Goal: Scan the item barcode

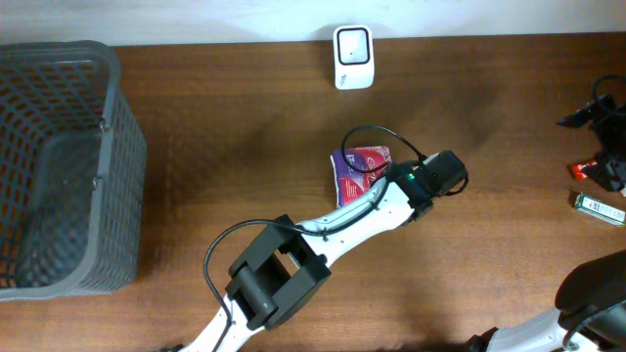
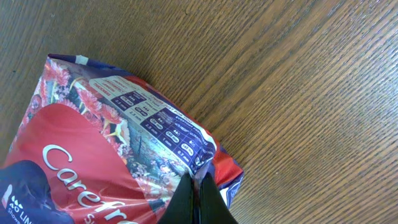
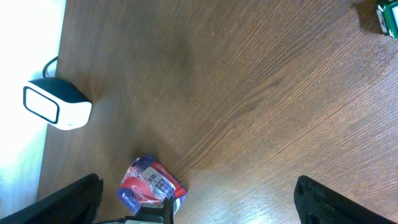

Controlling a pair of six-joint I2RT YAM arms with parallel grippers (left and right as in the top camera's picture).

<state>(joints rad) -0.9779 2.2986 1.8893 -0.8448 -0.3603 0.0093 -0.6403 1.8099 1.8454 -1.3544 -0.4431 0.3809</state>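
Observation:
The item is a red and purple soft packet [image 1: 360, 168] with "Carefree" printed on it, lying on the wooden table right of centre. My left gripper [image 2: 200, 198] is shut on the packet [image 2: 93, 155], pinching its lower corner edge between the black fingertips. A panel of small print shows on the packet's upper side; I see no barcode. The white scanner [image 1: 352, 57] stands at the table's far edge, apart from the packet. My right gripper [image 3: 205, 208] stands wide open at the far right with nothing between its fingers; it looks across at the packet [image 3: 152, 183] and the scanner [image 3: 56, 106].
A grey mesh basket [image 1: 59, 166] fills the left end of the table. Near the right edge lie a small red item [image 1: 584, 169] and a green and white pack [image 1: 599, 205]. The left arm [image 1: 323, 235] stretches diagonally from the front.

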